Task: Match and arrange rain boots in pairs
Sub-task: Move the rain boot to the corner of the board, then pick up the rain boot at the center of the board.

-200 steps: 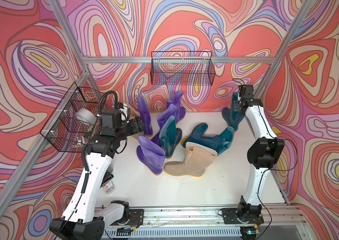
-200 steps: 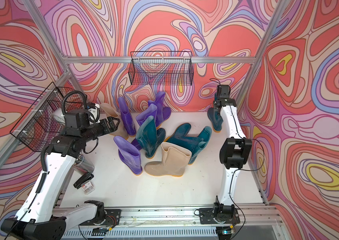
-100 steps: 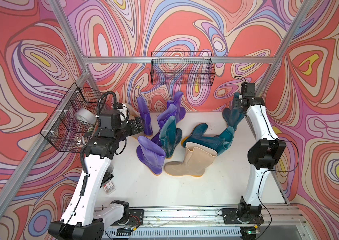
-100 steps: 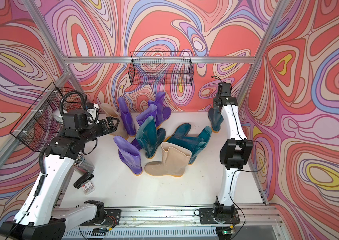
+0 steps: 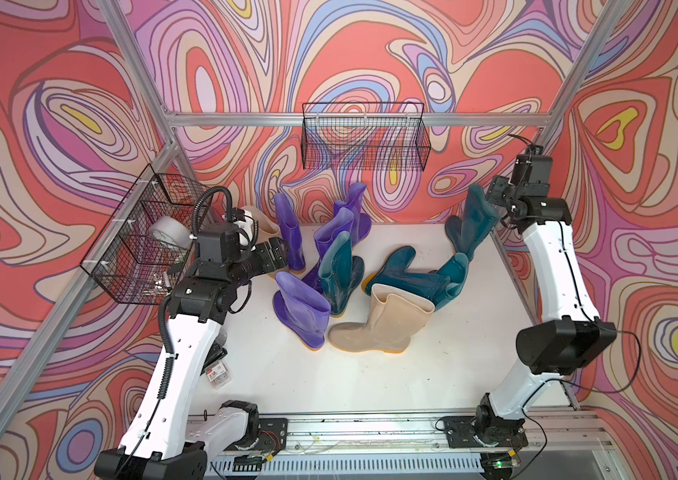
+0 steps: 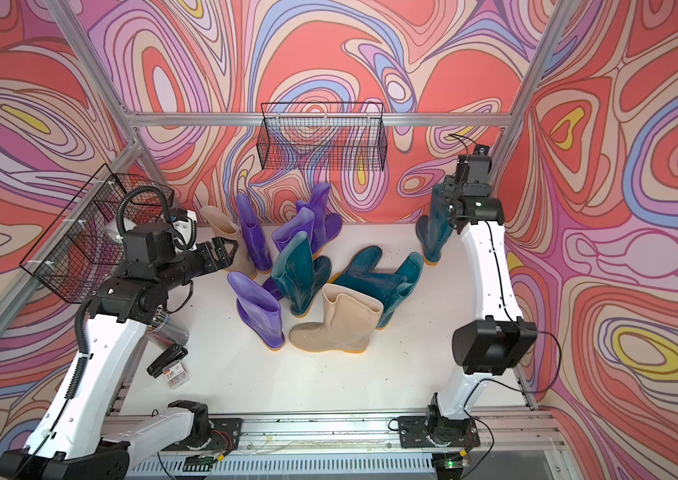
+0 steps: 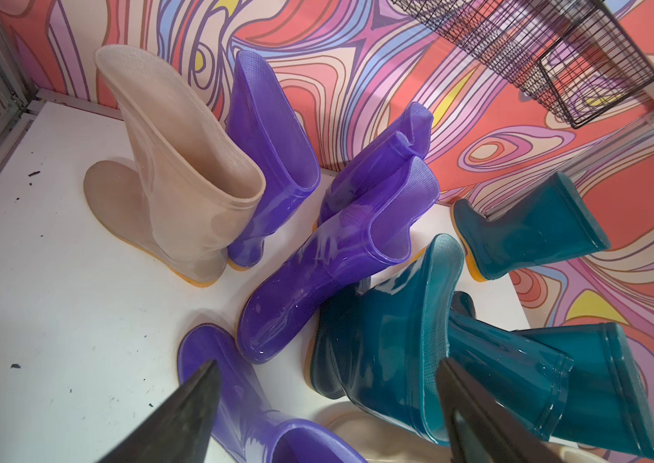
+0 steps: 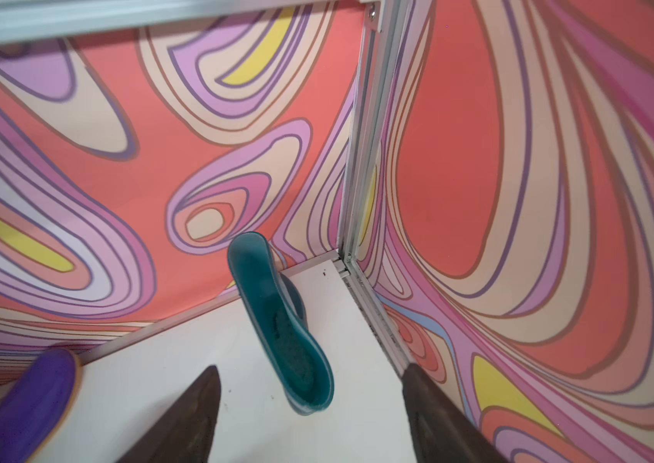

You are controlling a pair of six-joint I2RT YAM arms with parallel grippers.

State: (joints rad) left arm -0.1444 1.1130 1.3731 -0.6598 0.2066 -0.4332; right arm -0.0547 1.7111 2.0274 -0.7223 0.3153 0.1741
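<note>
**A:** Right gripper (image 8: 310, 371) has let go since a second ago. Its fingers are spread wide now, and the corner teal boot (image 8: 281, 320) stands free on the table (image 5: 370, 382), upper right in both top views.

**B:** And the left gripper (image 7: 327, 362)?

**A:** Spread too, and empty, at the left of the frame just beside the far beige boot (image 7: 181, 168).

**B:** Where are the other boots?

**A:** Nearest, at centre frame, the near beige boot (image 5: 383, 328) stands beside the near purple boot (image 5: 302, 311). Behind them is an upright teal boot (image 5: 337, 274), with the lying teal boots (image 5: 412, 278) touching each other. Farthest, the back purple boots (image 5: 353, 212) are at the wall.

**B:** How will they handle?

**A:** Light, I judge, and glossy, so probably slippery. The shafts look soft, since one folded purple cuff (image 7: 409, 132) has creased inward. I'd pinch a cuff rim, one finger inside and one outside. Squeezing mid-shaft would likely just buckle it.
</note>
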